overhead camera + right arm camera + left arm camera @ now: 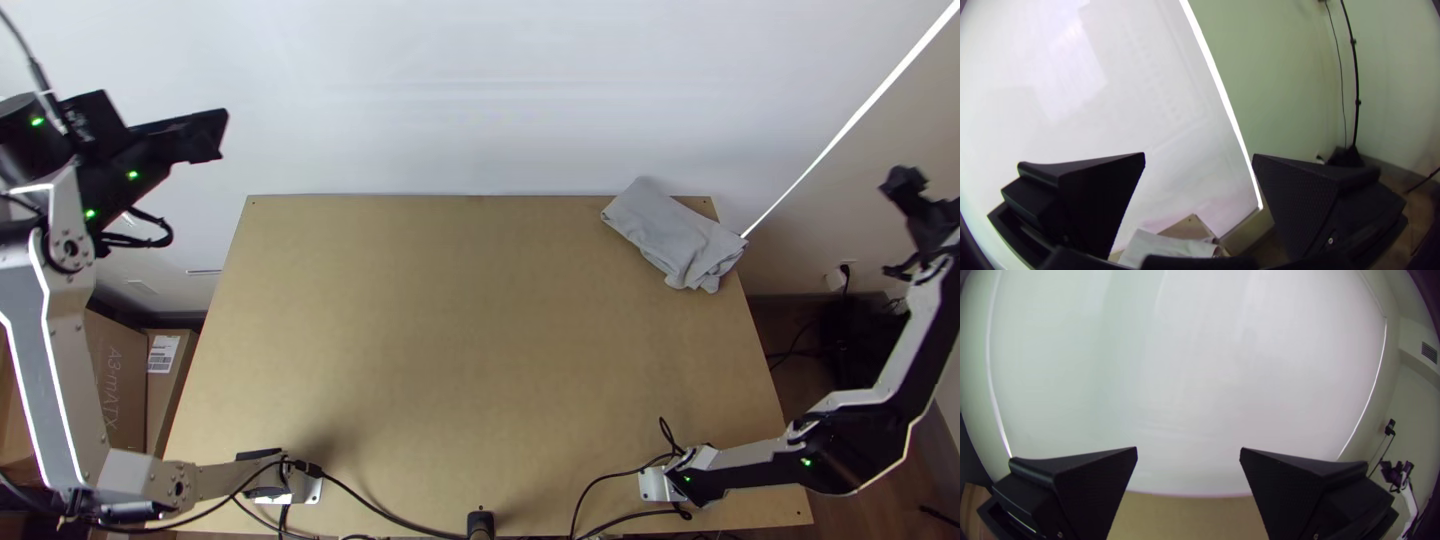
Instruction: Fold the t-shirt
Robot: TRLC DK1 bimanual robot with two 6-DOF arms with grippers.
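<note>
Left tool (1189, 449), right tool (1199, 156) wide open, empty; folded t-shirt (668, 232) inward of right tool; job likely done, next: park.

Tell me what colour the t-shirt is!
The t-shirt is plain light grey, best seen in the top view.

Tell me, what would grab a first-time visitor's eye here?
Probably the rumpled grey cloth near the far right corner of the table, poking past its edge. Next, the left arm and right arm, bent at either side, the left claw and right claw both open.
</note>
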